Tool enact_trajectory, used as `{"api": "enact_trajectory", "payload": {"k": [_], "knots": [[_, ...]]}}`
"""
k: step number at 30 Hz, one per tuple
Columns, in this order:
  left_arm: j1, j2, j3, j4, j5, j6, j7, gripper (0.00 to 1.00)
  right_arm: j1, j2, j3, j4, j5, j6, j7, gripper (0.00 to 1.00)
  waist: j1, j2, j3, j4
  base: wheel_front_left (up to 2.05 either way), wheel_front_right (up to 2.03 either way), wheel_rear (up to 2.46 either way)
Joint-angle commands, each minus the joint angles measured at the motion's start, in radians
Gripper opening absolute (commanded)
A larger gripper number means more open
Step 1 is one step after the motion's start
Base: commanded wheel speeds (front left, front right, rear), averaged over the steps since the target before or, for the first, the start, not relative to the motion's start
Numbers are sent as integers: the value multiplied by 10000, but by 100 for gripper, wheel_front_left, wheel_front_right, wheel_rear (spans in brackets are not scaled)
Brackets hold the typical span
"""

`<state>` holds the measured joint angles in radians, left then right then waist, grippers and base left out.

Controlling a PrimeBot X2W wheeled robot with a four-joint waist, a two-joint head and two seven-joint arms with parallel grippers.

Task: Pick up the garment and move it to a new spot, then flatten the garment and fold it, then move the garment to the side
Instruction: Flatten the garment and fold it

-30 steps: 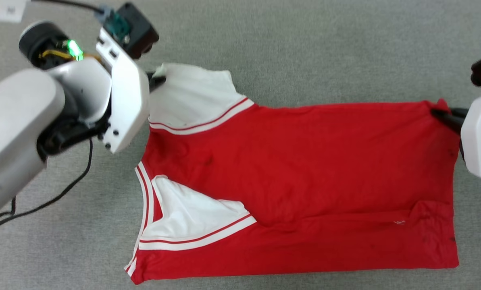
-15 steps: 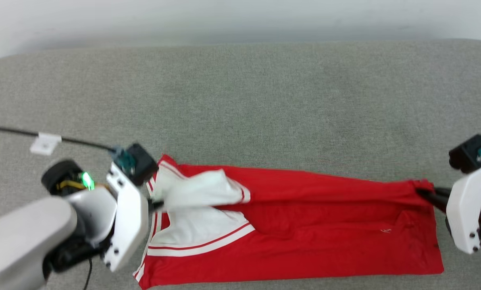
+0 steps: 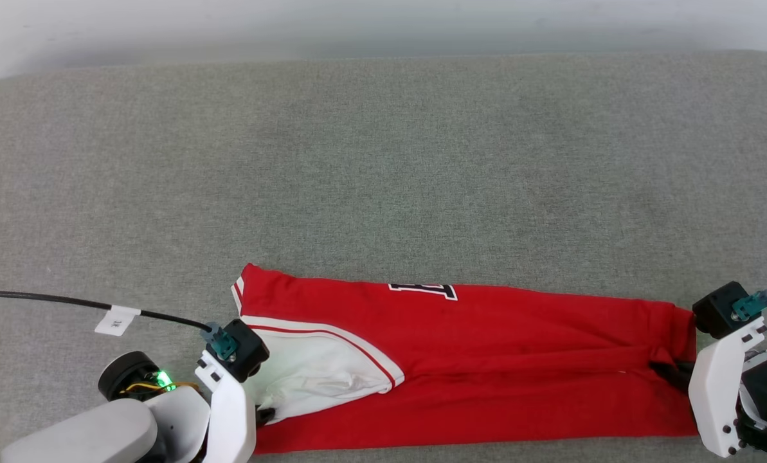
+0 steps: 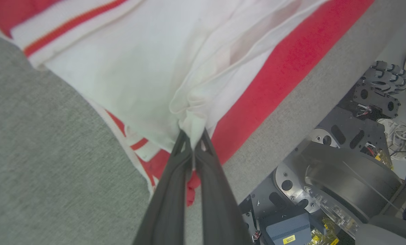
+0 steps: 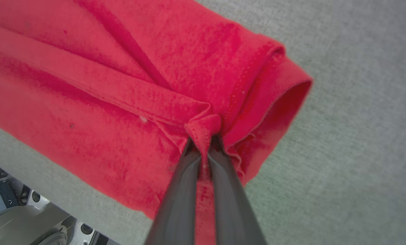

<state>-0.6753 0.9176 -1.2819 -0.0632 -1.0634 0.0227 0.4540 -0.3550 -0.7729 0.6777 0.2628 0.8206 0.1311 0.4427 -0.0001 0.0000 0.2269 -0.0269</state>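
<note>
left gripper (image 4: 193, 134) clamps garment (image 3: 518, 347) white sleeve (image 4: 128, 68), right gripper (image 5: 203, 143) pinches red hem (image 5: 257, 88); head view shows numerals (image 3: 422, 290)

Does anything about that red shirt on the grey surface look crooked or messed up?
Slightly. The red jersey T-shirt with white sleeves is folded unevenly: wider at the sleeve end than the hem, and fabric bunches where the left gripper and right gripper pinch it.

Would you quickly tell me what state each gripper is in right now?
Left gripper: closed on the garment, at its white sleeve.
Right gripper: closed on the garment's red hem.
</note>
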Motion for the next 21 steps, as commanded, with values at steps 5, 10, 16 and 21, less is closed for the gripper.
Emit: {"api": "enact_trajectory", "payload": {"k": [5,10,16,21], "knots": [[230,-9,230,240,165,260,-593,100,-4,151,-98,217,-164,-11,-651,100,1,0,-167,-47,0,0,0],[394,283,759,39,437,787,-1924,100,-72,-241,-637,-308,-276,-9,-1503,100,1,0,-513,-71,0,0,0],[773,141,1487,-104,775,1922,-3940,100,449,-314,-2272,-795,-337,-8,-2444,100,1,0,-695,13,0,0,0],[1149,-359,2015,300,1371,3119,-5889,100,1388,265,-3979,-615,-505,-8,-2843,100,1,0,-675,91,0,0,0]]}}
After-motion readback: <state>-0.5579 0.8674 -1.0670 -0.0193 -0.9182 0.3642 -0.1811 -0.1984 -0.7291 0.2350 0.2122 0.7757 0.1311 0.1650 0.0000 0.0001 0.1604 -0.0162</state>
